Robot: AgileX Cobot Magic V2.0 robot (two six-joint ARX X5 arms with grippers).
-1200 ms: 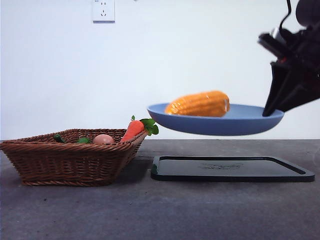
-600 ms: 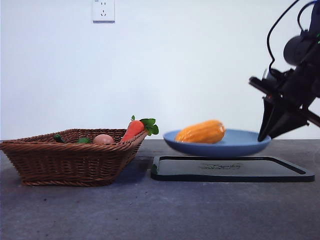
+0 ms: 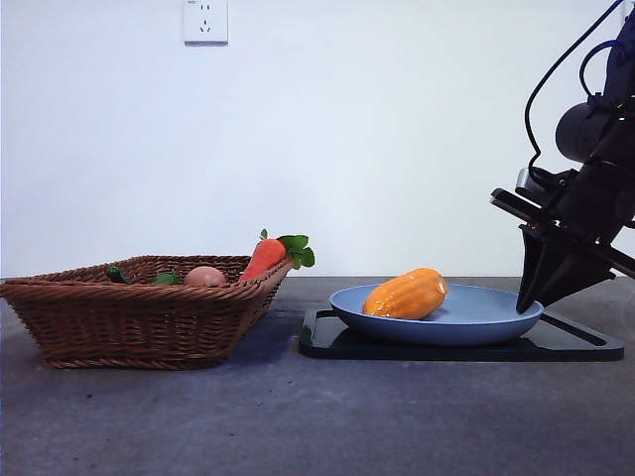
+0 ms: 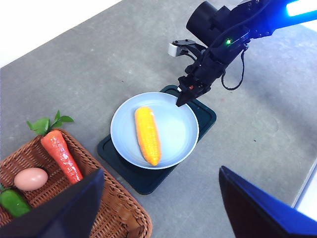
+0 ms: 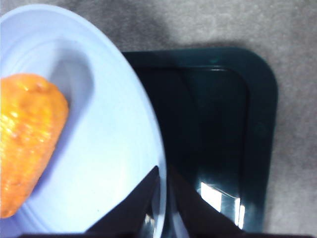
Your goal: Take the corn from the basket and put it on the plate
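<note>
You have lowered the round light-blue plastic plate (image 3: 466, 319) from mid-air onto the flat black rectangular tray (image 3: 571, 342). The black right gripper (image 3: 527, 303) came down with it, clamped on its rim, and the glossy orange-yellow corn cob (image 3: 405, 295) shifted slightly inside.

A plain white wall (image 3: 397, 129) is seen behind the scene in the front view, evenly lit and bare except for a white power socket (image 3: 205, 21) mounted high on it, toward the left. The lower part of that view is filled by the bench (image 3: 298, 416), whose surface is a mottled dark grey with a matt, slightly rough look, and soft shadows are cast on it beneath the things standing there. In the left wrist view the same grey surface is seen from above, bordered by a white strip at one corner.
</note>
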